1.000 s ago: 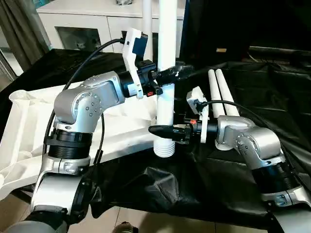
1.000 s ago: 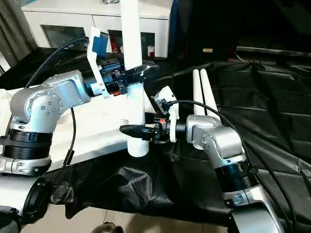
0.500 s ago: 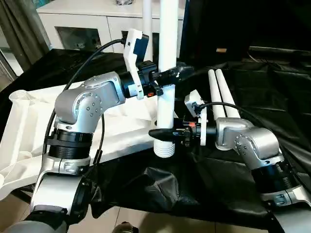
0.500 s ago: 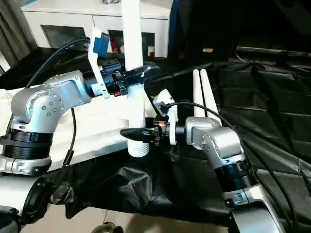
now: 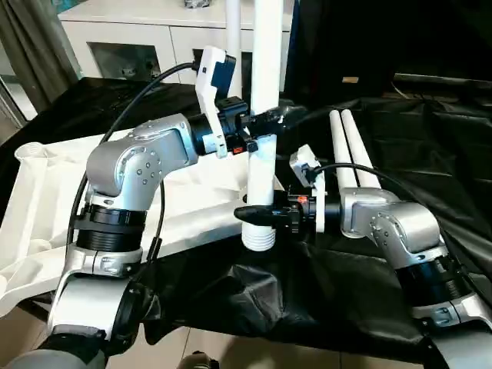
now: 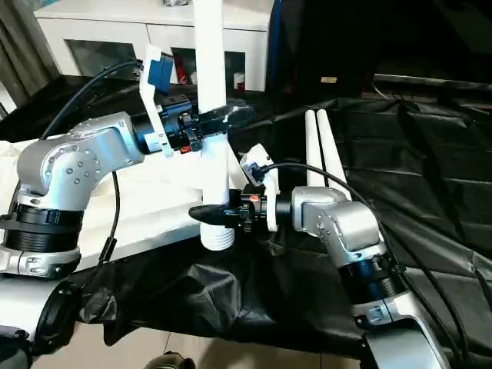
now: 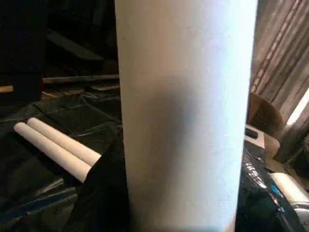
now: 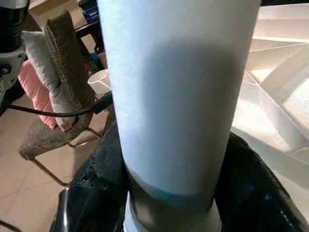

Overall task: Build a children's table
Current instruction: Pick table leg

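A white table leg (image 5: 261, 169) stands upright, its ribbed lower end (image 5: 257, 240) hanging just over the near edge of the overturned white tabletop (image 5: 46, 200). My left gripper (image 5: 265, 119) is open around the leg's upper part. Lower down, just above the ribbed end, my right gripper (image 5: 257, 215) is shut on the same leg. Up close the leg (image 7: 186, 116) shows in the left wrist view, and in the right wrist view black fingers (image 8: 91, 193) flank the leg (image 8: 178, 96), with the tabletop's ribbed underside (image 8: 280, 96) behind.
Two more white legs (image 5: 350, 146) lie side by side on the black cloth (image 5: 400, 115) behind my right arm. Another white leg (image 5: 233, 31) stands upright behind the held one. A white glass-door cabinet (image 5: 138, 38) is at the back. A woven chair (image 8: 53, 96) stands on the floor.
My right gripper has shifted slightly lower on the leg and its wrist has turned a little. The left arm and the leg have barely moved.
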{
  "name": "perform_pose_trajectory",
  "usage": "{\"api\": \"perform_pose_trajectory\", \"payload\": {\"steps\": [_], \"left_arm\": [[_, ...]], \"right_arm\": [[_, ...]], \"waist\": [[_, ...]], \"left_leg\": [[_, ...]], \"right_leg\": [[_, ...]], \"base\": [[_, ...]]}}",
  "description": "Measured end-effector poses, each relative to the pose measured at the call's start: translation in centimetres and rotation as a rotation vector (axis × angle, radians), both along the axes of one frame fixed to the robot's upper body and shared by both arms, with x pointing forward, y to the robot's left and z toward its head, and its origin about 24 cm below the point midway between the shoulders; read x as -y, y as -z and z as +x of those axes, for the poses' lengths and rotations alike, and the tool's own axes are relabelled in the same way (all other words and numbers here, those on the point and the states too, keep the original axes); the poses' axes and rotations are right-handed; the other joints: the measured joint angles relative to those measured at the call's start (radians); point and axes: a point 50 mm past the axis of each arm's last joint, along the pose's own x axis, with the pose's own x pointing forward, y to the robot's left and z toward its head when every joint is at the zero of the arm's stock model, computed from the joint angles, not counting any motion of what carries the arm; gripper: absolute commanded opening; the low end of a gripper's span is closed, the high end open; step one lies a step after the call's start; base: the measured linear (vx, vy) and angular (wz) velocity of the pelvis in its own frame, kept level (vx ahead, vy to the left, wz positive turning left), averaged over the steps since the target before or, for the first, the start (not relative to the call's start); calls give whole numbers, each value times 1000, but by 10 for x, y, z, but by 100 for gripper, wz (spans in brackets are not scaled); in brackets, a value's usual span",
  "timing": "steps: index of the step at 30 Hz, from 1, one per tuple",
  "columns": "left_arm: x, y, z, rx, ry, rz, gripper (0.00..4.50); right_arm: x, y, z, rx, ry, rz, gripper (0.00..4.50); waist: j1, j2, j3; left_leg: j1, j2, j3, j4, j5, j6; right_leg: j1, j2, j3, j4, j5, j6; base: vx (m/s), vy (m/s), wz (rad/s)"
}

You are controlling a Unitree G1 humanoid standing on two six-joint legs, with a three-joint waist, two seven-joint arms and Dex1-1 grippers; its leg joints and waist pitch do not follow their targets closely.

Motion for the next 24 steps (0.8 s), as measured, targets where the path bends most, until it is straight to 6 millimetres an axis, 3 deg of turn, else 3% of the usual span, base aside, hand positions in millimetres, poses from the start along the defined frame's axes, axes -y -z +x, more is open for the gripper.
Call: {"api": "perform_pose_trajectory", "payload": {"steps": [4, 7, 12, 18, 21, 22, 24], "left_arm": [[-3, 1, 5, -7, -50, -37, 259], [-5, -14, 10, 76, -103, -177, 277], [-9, -38, 14, 143, -204, -419, 277], [-20, -42, 18, 163, -288, -478, 277], [-33, -18, 27, 286, -379, -7, 277], [-39, 4, 26, 297, -359, 180, 277], [-45, 42, 20, 226, -278, 352, 277]], "right_arm": [[-1, 2, 2, -8, 27, 9, 192], [-2, 2, 4, -7, 59, 32, 191], [-4, -3, 10, 22, 139, 101, 191], [0, -5, 22, 81, 311, 143, 191], [17, 3, 38, 168, 559, 49, 191], [32, 7, 44, 194, 665, 3, 191], [55, 8, 48, 220, 778, -56, 191]], "waist": [[0, 0, 0], [2, 0, 0], [3, 0, 0], [0, 0, 0], [-3, 7, -4], [-3, 10, -6], [-2, 11, -6]], "left_leg": [[0, 0, 0, 0, 0, 0], [-1, 0, 0, 0, 0, 0], [0, 0, 0, 0, 0, 0], [0, 0, 0, 0, 0, 0], [1, 0, 0, -1, 0, -1], [1, -1, 0, -1, 0, -1], [0, -2, 0, -2, 0, -1]], "right_leg": [[0, 0, 0, 0, 0, 0], [0, 0, 0, 0, 0, 0], [0, 0, 0, 0, 0, 0], [0, 0, 0, 0, 0, 0], [0, 0, 1, 0, 0, 1], [0, -1, 2, -1, 0, 3], [0, -1, 2, -1, 0, 4]], "base": [[0, 0, 0], [0, 0, 0], [0, 0, 0], [0, 0, 0], [0, 0, 0], [0, 0, 0], [0, 0, 0]]}}
